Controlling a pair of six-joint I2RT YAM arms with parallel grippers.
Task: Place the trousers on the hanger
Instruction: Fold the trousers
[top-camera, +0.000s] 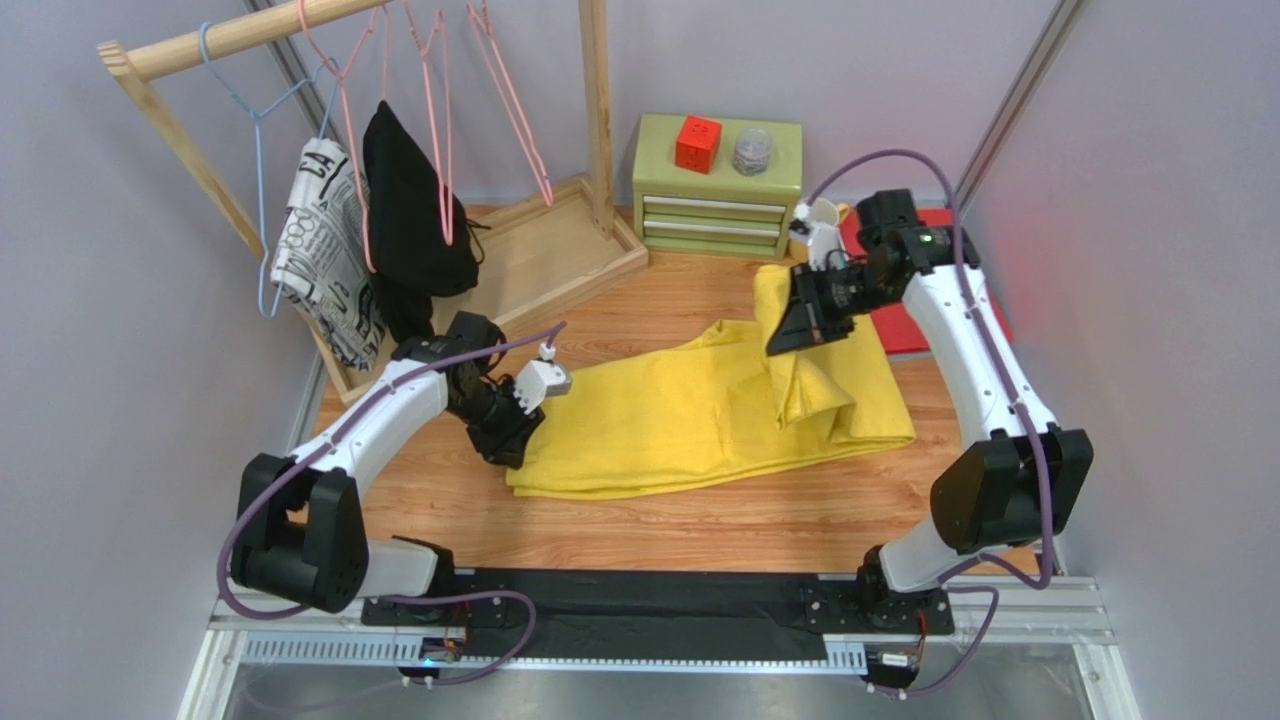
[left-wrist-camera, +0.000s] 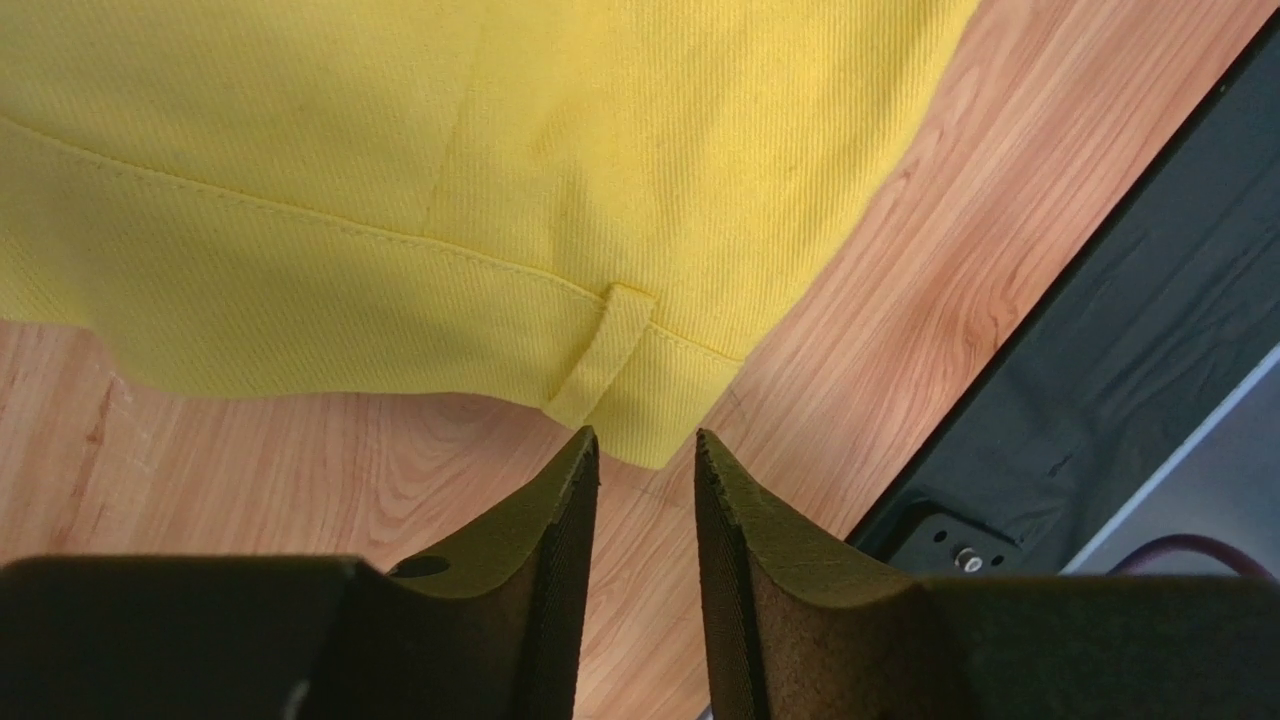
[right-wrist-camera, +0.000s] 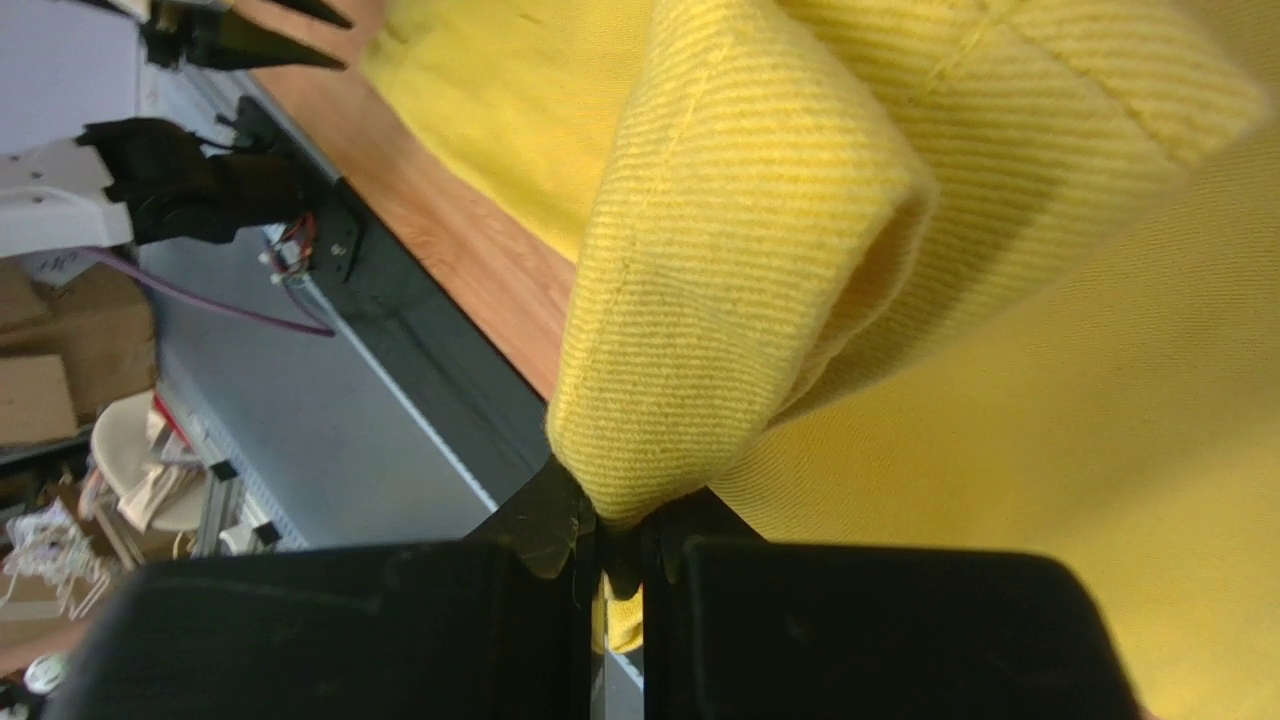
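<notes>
The yellow trousers (top-camera: 691, 413) lie across the wooden table, folded. My right gripper (top-camera: 792, 333) is shut on a fold of the trousers (right-wrist-camera: 721, 300) and holds that end lifted above the table. My left gripper (top-camera: 508, 443) is open and empty, low at the waistband corner with a belt loop (left-wrist-camera: 601, 353); its jaws stand just short of the cloth edge. Several pink wire hangers (top-camera: 436, 135) hang from the wooden rail at the back left.
A light blue hanger (top-camera: 259, 135) carries a black-and-white patterned garment (top-camera: 323, 248); a black garment (top-camera: 406, 203) hangs beside it. The rack's wooden base tray (top-camera: 549, 255) stands behind the left arm. A green drawer box (top-camera: 717, 188) is at the back. A red mat (top-camera: 902, 323) lies at the right.
</notes>
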